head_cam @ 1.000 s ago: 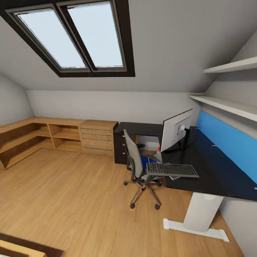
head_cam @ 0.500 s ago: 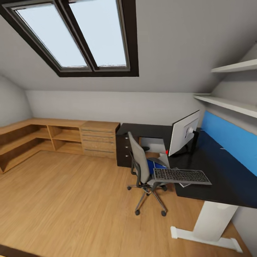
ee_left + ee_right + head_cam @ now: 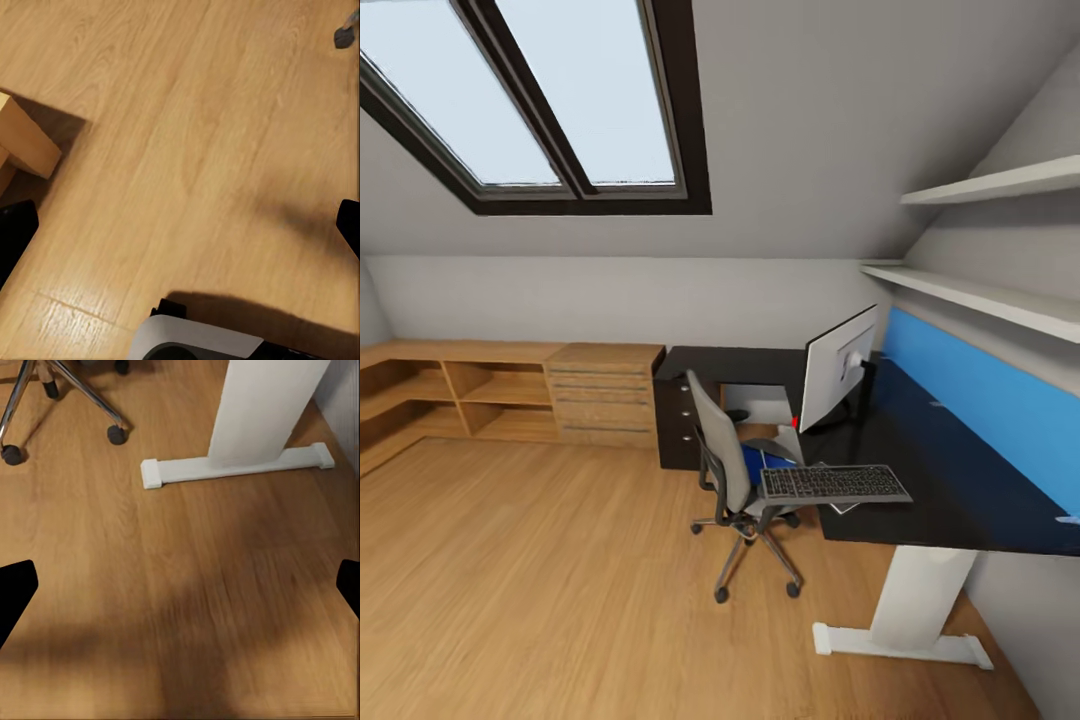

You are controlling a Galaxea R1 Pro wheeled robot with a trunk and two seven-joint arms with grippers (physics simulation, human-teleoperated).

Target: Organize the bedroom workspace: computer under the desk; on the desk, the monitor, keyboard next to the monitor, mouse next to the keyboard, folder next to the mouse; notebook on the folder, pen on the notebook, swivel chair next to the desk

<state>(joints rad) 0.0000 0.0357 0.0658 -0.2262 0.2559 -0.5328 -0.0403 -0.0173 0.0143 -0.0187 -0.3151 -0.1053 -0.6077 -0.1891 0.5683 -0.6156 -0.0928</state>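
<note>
Keyboard [image 3: 836, 484] overhangs desk [image 3: 950, 470] edge above swivel chair [image 3: 727, 470].

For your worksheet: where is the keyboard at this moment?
In the head view the keyboard lies at the near front edge of the black desk, in front of the monitor, beside the swivel chair.

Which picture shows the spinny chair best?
The head view: the whole swivel chair shows there, grey back, seat and wheeled base, beside the desk. The right wrist view catches just some chrome legs and wheels. The left wrist view looks down at the wooden floor.
</note>
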